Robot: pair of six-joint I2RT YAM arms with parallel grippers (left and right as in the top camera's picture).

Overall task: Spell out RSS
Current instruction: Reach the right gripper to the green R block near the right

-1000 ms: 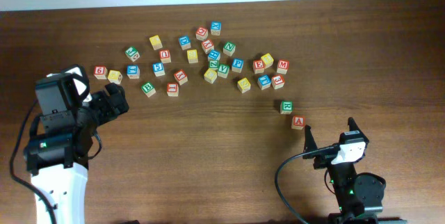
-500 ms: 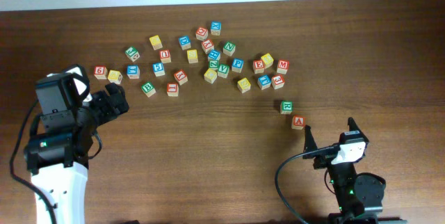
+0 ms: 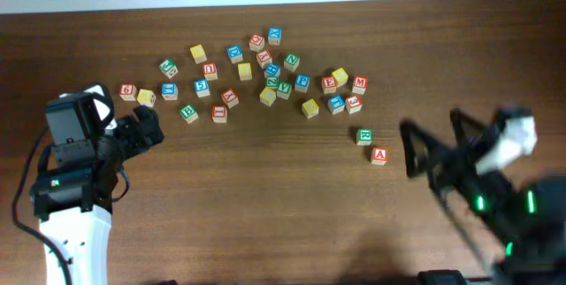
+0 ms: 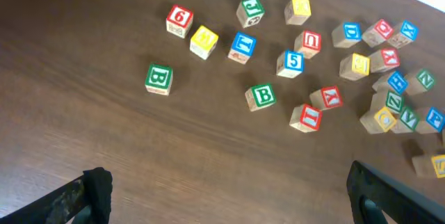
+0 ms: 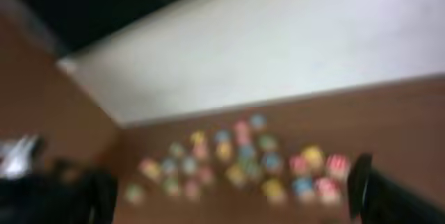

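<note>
The black left gripper [image 3: 147,131] and the blurred black right gripper [image 3: 436,138] both gape, empty. A green-lettered wooden R cube [image 3: 363,135] lies near a red-lettered A cube [image 3: 378,155].

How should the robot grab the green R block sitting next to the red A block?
Probably from straight above. The green R block is a small cube lying flat on the table, so pinch two opposite side faces, near their middles. The red A block sits close off its near-right corner, so drop the fingers squarely on the faces, clear of that corner.
</note>
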